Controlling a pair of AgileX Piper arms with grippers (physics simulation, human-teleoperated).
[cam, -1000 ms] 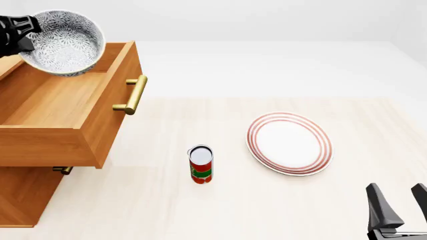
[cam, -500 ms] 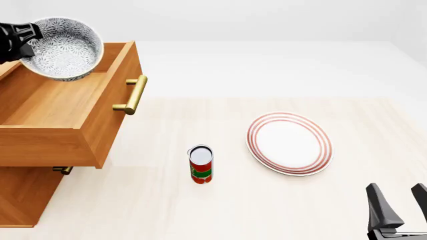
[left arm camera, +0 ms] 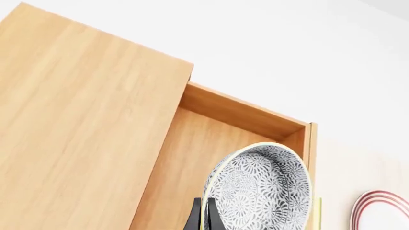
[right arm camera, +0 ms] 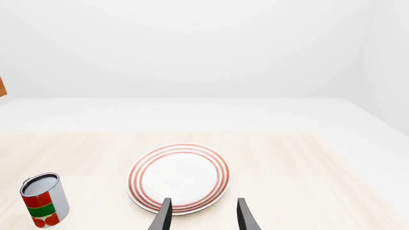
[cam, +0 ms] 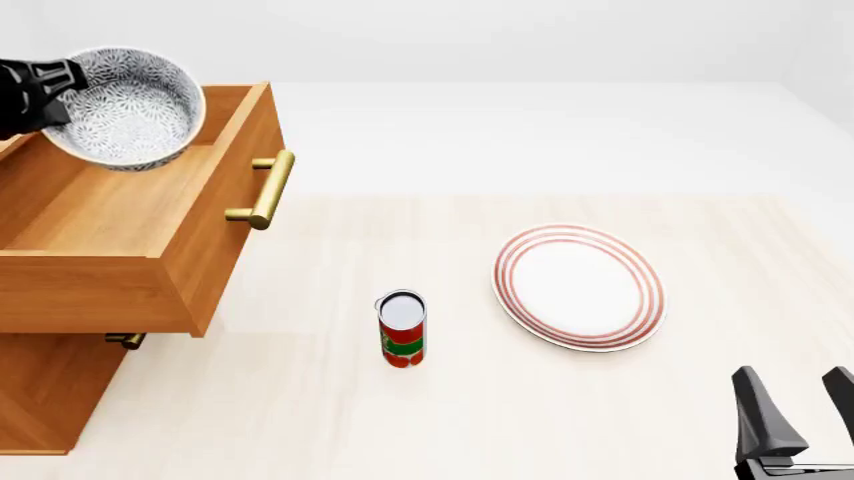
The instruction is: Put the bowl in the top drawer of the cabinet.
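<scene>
We see the left gripper (cam: 56, 88) pinching the bowl (cam: 131, 106) by its rim, tilted above the open top drawer (cam: 120, 215) of the cabinet (cam: 54, 390). Only its wrist view shows the fingers (left arm camera: 195, 218) clamping the rim. The right gripper (right arm camera: 201, 214) is spread, empty, near the plate (right arm camera: 178, 177) and can (right arm camera: 45, 199).

Black hands (cam: 34, 92), slim tapered fingers (right arm camera: 164, 216).

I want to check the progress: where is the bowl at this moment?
In the front view the bowl is at the far left, held tilted by the left end effector above the open top drawer, not resting on its floor.
</scene>
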